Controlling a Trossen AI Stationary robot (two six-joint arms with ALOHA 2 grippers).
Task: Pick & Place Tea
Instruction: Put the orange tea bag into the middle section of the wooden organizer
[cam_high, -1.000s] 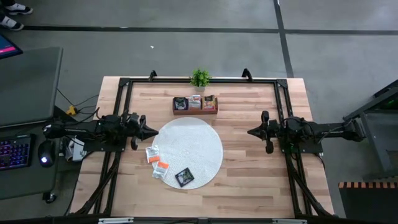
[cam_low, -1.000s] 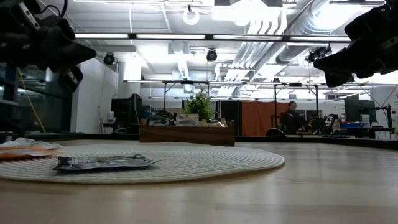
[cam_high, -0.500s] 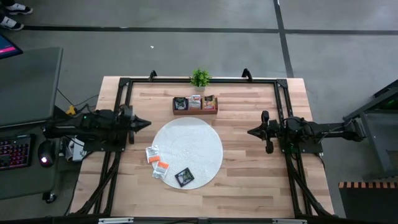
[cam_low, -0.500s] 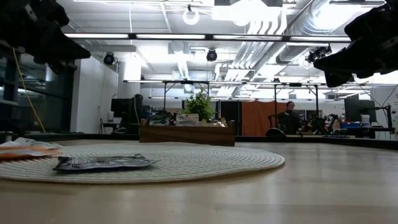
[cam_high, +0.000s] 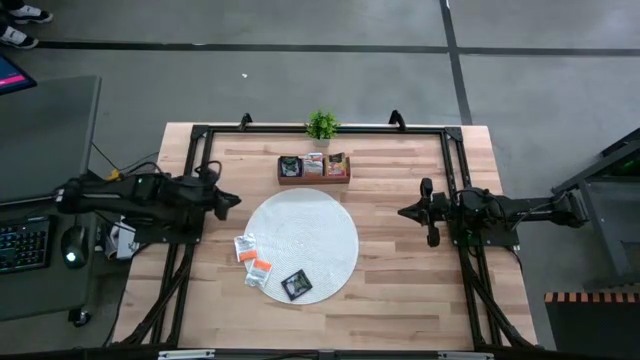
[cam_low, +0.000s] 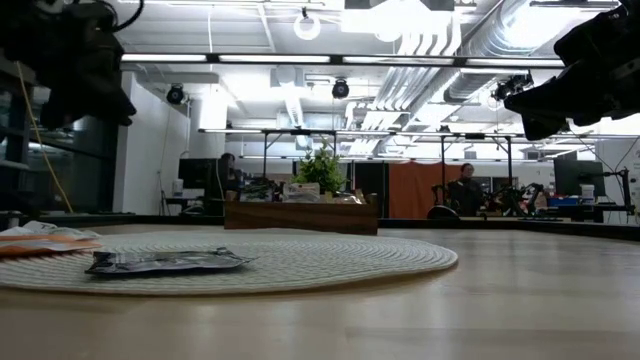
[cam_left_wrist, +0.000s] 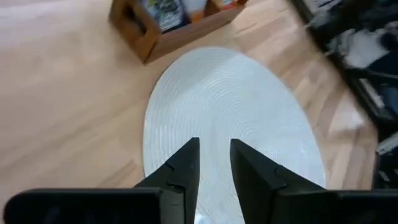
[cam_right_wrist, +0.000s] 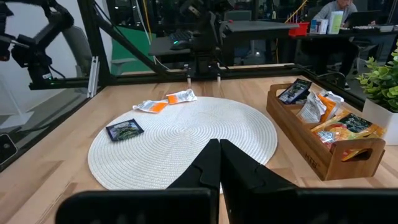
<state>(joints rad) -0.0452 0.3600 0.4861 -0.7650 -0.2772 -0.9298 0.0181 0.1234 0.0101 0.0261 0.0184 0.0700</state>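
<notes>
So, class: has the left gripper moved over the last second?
Yes. In the high view the left gripper has drawn back from the round mat, toward the table's left edge.

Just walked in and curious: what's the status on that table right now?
Left gripper jaws parted, empty, above table's left edge. Right gripper jaws shut, empty, parked at right. Small flat black tea sachet and orange-white ones lying on round white woven mat. Nothing blocking.

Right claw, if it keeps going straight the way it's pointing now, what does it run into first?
Probably the far-side arm: the right claw, shut, points across the round white mat toward it. It angles down only slightly, so it should pass above the mat.
</notes>
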